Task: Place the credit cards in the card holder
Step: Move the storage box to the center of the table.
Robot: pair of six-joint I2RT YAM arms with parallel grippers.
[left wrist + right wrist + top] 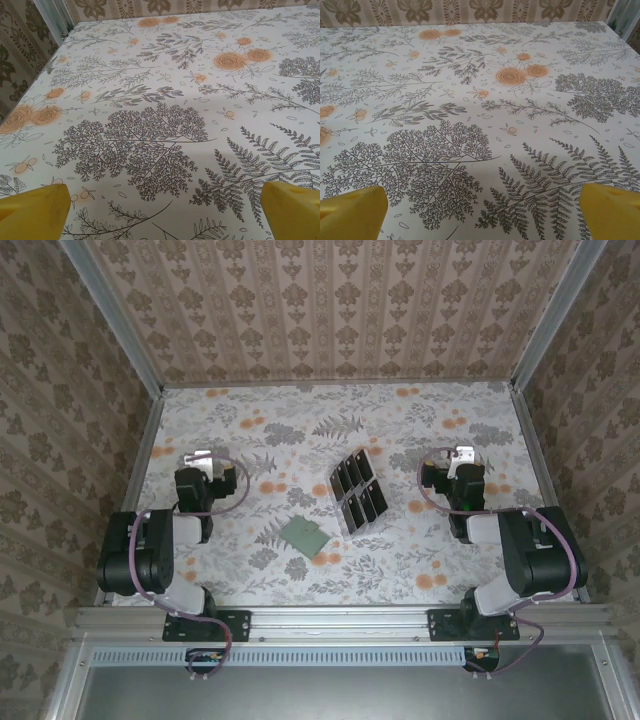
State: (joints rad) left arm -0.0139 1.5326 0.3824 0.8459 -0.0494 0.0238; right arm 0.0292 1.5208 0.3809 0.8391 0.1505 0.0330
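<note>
The worktop point(430, 560), printed with grey ferns and orange flowers, carries a clear plastic rack point(347, 528) near its middle. Patterned beige walls point(330, 300) stand on three sides.

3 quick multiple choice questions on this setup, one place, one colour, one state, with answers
1. Where does the flat grey-green square card holder lie relative to the clear plastic rack?
A. nearer the arm bases, to its left
B. behind it, against the back wall
C. on top of it

2. What colour are the small thin rectangular cards in the rack?
A. red
B. white
C. glossy black

3. What state is the left end effector in?
A. shut on a card
B. open, empty
C. shut on the card holder

1 A: the top view shows it lower-left of the rack.
2 C: they show dark against the clear rack.
3 B: its yellow fingers stand wide apart, nothing between.
</note>
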